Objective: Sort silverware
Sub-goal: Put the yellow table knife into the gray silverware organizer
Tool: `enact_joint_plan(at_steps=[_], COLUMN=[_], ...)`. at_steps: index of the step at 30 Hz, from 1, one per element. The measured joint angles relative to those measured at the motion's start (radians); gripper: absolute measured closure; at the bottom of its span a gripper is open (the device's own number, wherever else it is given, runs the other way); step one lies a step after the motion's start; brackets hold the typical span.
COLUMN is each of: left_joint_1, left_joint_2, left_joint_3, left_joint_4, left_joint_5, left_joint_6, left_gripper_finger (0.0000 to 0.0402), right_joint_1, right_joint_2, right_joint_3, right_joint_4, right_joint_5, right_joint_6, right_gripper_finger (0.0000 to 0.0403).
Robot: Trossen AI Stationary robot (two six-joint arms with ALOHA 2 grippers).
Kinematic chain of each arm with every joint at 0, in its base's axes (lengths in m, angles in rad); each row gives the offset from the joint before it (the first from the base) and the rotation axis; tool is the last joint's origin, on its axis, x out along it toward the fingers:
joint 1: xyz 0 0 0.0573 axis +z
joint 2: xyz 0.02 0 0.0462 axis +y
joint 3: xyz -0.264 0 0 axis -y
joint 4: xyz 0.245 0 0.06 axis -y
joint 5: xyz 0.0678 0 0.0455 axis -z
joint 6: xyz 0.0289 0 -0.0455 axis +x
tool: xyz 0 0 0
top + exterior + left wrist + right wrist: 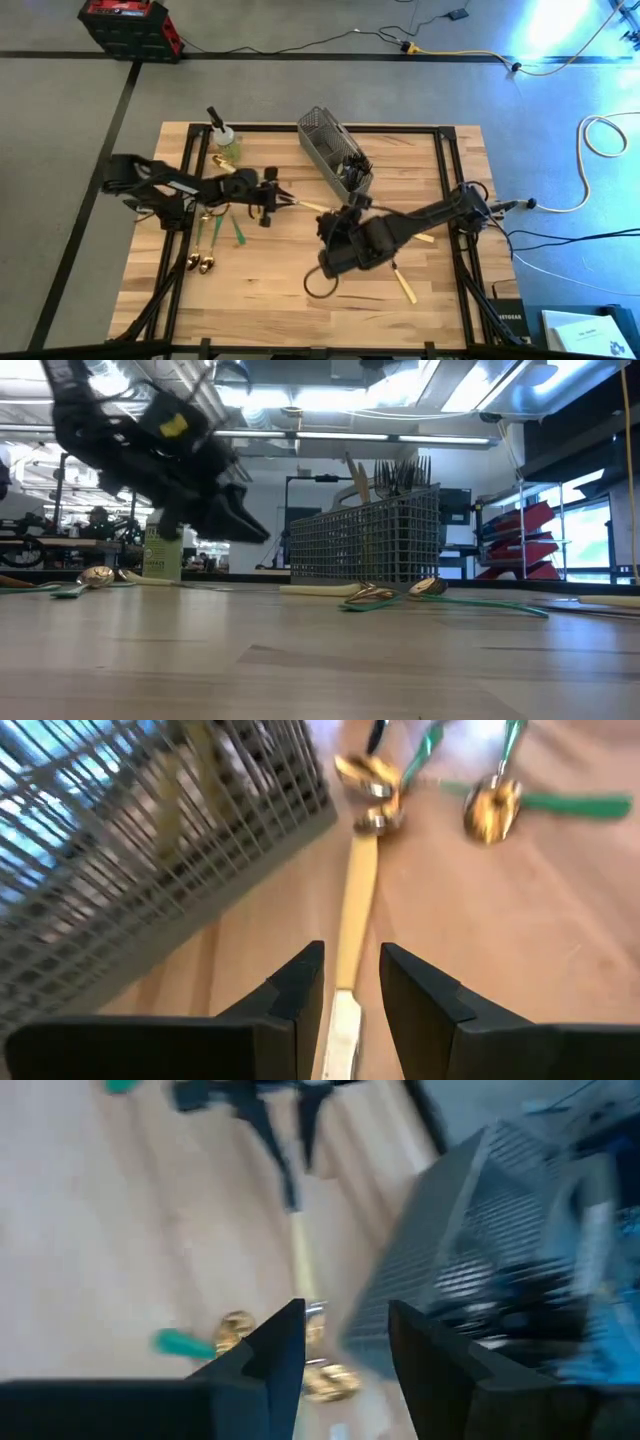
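left wrist view shows left hand [352,982] part open and empty above cream-handled utensil [358,890]; right hand [345,1342] blurred, grip unclear.

A workshop or robotics lab: fluorescent ceiling lights [300,405], red storage racks [520,540] behind the bench [300,300] (plain wood), loose cables [600,135] across grey floor [60,150].

Two dark, near-black jointed arms; left arm [170,186] with white label patches, yellow marking near wrist; angular black fingers [300,990].
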Motion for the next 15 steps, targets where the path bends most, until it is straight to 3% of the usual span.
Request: enact_joint_plan(at_steps=[3, 8, 13, 15], left_joint_1=[0.003, 0.003, 0.001, 0.000], left_joint_2=[0.080, 0.188, 0.240, 0.239], left_joint_3=[0.044, 0.126, 0.195, 0.207], left_joint_4=[0.004, 0.006, -0.055, -0.065], left_joint_5=[-0.014, -0.123, 0.078, 0.086], left_joint_6=[0.018, -0.027, -0.058, -0.064], left_gripper_finger=[0.0315, 0.0315, 0.0315, 0.0315], right_joint_1=[0.013, 0.011, 0.019, 0.018], right_joint_2=[0.008, 0.009, 0.009, 0.009], right_joint_3=[-0.071, -0.218, -0.343, -0.377], right_joint_4=[0.074, 0.147, 0.205, 0.215], right_joint_5=[-0.061, -0.095, -0.220, -0.267], right_joint_6=[0.027, 0.031, 0.065, 0.089], right_gripper_finger=[0.0276, 0.0276, 0.0276, 0.0276])
